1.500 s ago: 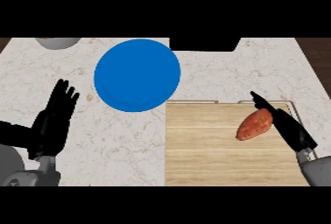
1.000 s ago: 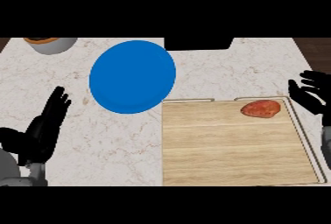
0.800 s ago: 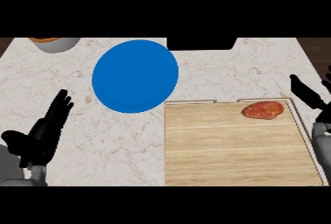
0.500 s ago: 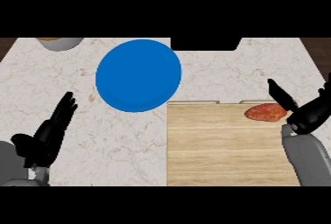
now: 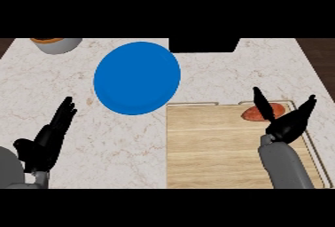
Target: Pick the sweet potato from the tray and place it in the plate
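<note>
Change: since half a second ago the right hand (image 5: 286, 125) has come further in over the tray's far right corner, and its fingers now cross in front of the sweet potato, which has stayed in its place.
Sweet potato (image 5: 252, 114): lies in the far right corner of the wooden tray, close to the far rim; a finger of the right hand hides its middle.
Right hand: fingers straight and spread, one rising in front of the sweet potato, others pointing up toward the tray's right rim; nothing is held. Whether the finger touches the sweet potato cannot be told.
Left hand (image 5: 47, 141): near the counter's left edge, toward the near side, fingers straight and up, resting and holding nothing.
Tray (image 5: 216, 150): pale wood with a thin raised rim, on the right half of the counter, reaching to the near edge.
Plate (image 5: 137, 77): blue and round, on the counter just beyond the tray's far left corner, bare.
Bowl (image 5: 57, 44): grey, at the counter's far left corner, with something orange-brown inside.
Counter (image 5: 124, 146): light marbled stone.
</note>
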Controlling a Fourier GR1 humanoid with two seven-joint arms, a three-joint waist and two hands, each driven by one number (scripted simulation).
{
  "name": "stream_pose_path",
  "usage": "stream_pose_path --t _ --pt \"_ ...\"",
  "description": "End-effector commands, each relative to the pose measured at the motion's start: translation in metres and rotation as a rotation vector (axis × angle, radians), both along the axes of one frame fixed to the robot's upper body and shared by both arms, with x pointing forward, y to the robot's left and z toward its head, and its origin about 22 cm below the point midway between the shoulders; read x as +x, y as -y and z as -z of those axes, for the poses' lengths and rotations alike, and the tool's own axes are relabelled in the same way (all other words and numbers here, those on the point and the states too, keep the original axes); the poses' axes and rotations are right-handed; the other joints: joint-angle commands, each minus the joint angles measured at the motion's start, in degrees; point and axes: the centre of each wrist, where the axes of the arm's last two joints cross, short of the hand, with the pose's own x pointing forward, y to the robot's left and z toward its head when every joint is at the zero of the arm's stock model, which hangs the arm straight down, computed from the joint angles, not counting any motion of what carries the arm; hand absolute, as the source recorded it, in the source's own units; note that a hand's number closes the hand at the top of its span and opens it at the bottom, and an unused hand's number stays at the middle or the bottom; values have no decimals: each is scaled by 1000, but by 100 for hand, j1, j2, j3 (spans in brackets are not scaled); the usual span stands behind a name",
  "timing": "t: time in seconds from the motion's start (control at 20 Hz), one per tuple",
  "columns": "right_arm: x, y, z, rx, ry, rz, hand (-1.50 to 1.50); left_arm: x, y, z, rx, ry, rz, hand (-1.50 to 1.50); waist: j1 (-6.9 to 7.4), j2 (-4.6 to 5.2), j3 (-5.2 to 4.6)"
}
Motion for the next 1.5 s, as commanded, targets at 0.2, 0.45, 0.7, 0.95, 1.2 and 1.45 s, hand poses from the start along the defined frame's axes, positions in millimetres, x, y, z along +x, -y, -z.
stream_pose_path --t 0.2,0.45,0.7,0.95,1.2,1.45 --pt "2 -24 21 177 -351 -37 -150 -3 1 3 2 -5 7 0 28 -12 46" --pt "21 -49 0 246 -428 -28 -150 0 -10 1 10 -7 1 0 24 -3 64" --pt "35 -54 -28 265 -549 -8 -150 1 -12 5 11 -19 -7 0 -96 -49 68" --pt "33 -62 -33 283 -707 19 -150 3 -9 8 -7 -6 -25 0 -163 -47 84" --pt "33 -58 -60 298 -710 37 -150 0 -9 9 10 -10 -27 0 -83 -27 111" --pt "20 -48 -56 312 -724 55 -150 1 -4 19 -19 1 -23 0 -24 9 117"
